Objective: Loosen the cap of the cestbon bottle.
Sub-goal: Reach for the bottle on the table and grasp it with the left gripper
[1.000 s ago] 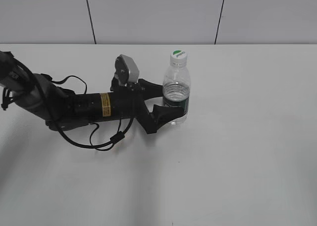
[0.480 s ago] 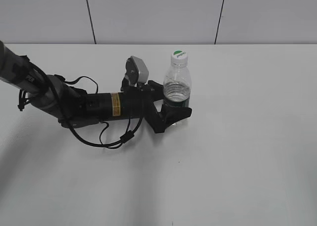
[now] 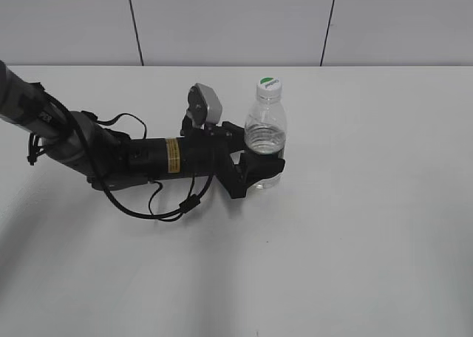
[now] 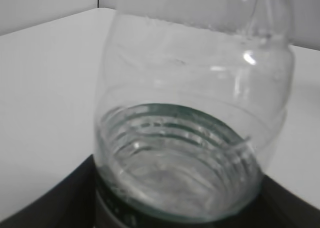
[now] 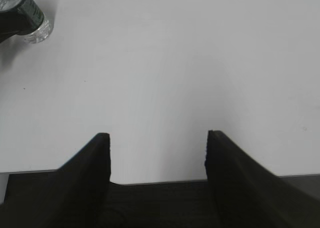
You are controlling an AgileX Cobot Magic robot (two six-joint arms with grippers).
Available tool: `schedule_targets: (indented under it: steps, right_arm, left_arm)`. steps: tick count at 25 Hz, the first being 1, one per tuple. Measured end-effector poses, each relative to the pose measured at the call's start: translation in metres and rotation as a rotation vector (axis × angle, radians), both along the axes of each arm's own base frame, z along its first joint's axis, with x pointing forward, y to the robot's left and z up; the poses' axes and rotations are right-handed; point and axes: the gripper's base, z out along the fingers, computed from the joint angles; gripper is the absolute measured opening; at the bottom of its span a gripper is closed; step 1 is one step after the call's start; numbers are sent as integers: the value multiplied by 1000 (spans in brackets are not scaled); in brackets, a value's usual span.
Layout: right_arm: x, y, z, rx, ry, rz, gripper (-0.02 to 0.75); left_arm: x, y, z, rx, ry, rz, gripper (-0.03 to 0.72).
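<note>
The cestbon bottle stands upright near the middle of the white table, clear with a dark green label band low on its body. Its white cap with a green top sits on the neck. My left gripper reaches in from the left and is shut on the bottle's lower body at the label. The left wrist view is filled by the bottle between the dark jaws. My right gripper is open and empty above bare table, out of the exterior view. The bottle's base shows at that view's top left corner.
The white table stretches around the bottle. A grey panelled wall stands behind the far edge. The left arm's black body and cables lie across the table's left half.
The left arm slid right toward the bottle and its jaws closed round the lower body. The bottle shifted slightly right. In the last half second little moved.
</note>
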Motion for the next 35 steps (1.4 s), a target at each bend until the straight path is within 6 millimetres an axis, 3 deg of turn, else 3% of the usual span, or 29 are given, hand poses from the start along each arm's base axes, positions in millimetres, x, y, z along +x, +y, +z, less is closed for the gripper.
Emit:
schedule_targets:
  steps: [7,12,19,22,29,32,35]
  right_arm:
    - [8,1,-1,40,65,-22,466]
    - [32,4,22,108,136,-34,466]
    - [108,9,65,167,268,-26,466]
    - [153,11,74,186,339,-23,466]
    - [227,20,87,314,502,-47,466]
    - [247,34,88,319,524,-52,466]
    - [259,63,87,285,554,-12,466]
  left_arm:
    - [-3,-1,0,4,-1,-31,441]
    - [-5,-1,-1,11,-7,-60,409]
    - [-7,-2,-1,12,-11,-80,398]
    - [-10,-7,-1,13,-11,-94,398]
    - [-21,-23,-1,29,-15,-138,396]
    - [-23,-26,-1,30,-16,-145,396]
    - [-23,-27,-1,33,-17,-147,396]
